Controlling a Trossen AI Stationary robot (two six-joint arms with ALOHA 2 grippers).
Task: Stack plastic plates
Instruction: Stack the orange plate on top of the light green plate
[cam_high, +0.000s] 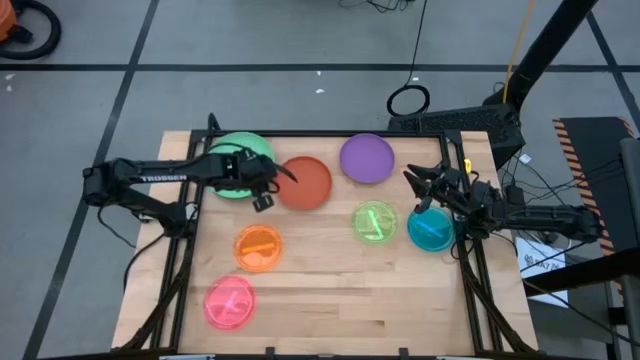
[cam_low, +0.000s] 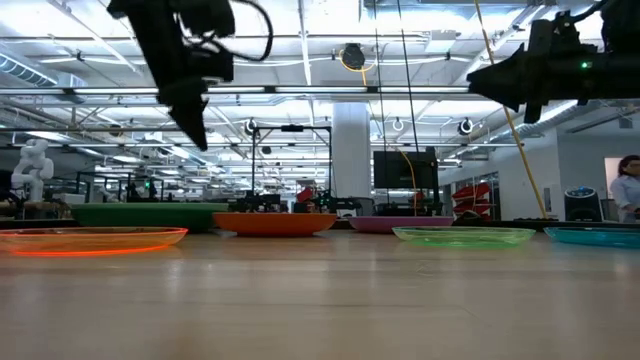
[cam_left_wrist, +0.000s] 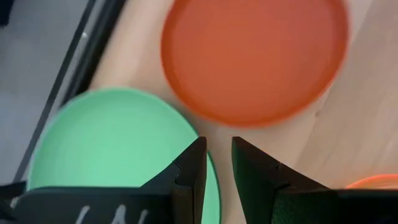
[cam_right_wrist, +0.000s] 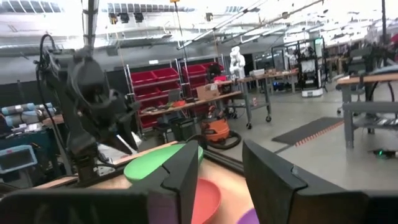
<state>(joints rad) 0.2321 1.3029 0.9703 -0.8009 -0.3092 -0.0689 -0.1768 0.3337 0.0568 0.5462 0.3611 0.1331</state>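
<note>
From above, seven plastic plates (cam_high: 305, 182) lie spread on the counter (cam_high: 340, 295); "TROSSEN" marks the left arm. Low down, both arms hang raised. Left gripper (cam_left_wrist: 217, 163) fingers are narrowly parted over the light green plate (cam_left_wrist: 112, 143); right gripper (cam_right_wrist: 221, 177) fingers are spread.

Grey floor (cam_high: 300, 40) with dark lines; red bins (cam_right_wrist: 155, 78) on shelving; white pillar (cam_low: 351, 150); bright ceiling lights.

wooden table (cam_high: 330, 290), cable loop (cam_high: 408, 100), red bins (cam_right_wrist: 155, 78)
</note>
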